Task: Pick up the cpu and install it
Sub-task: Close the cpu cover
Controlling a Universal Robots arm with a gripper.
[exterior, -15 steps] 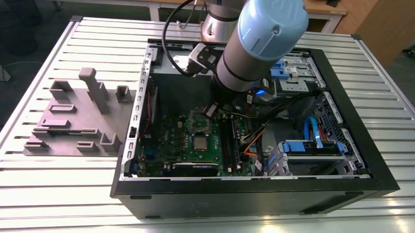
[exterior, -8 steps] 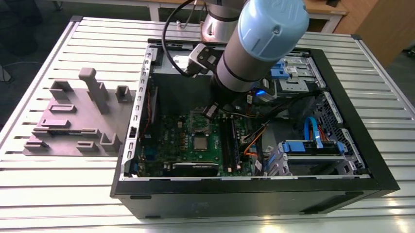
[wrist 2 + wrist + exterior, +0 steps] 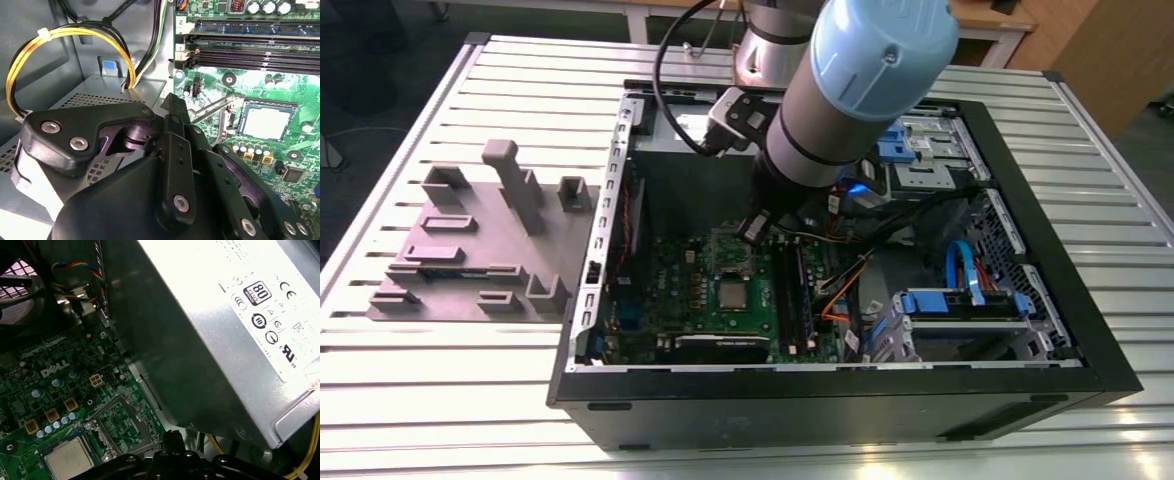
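Open black sheet-metal computer case lies on its side on a ribbed aluminium surface. On the exterior view's left, beside the case, is a matt purple-grey plastic tray with raised rectangular blocks and posts.

Arm, with a grey tube and a glossy pale-blue joint cap, reaches down into the case. Gripper hangs over the green motherboard, close to the flat grey power supply box with its brushed metal side and white label.

Jaws: in both wrist views the black, bolted linkages converge to a single tip. They appear closed tip to tip, though the viewing angle is poor. Nothing is held between them.

The cpu sits flat in its square socket on the motherboard. It has a dull silvery-grey metal top with a pale rim. It is apart from the gripper tip, not touched. A thin bright steel load frame lies hinged open just beside the socket.

Rows of small cylindrical capacitors border the socket. Long black memory slots run parallel near it. A looped yellow and black cable bundle arcs over the perforated face of the power supply.
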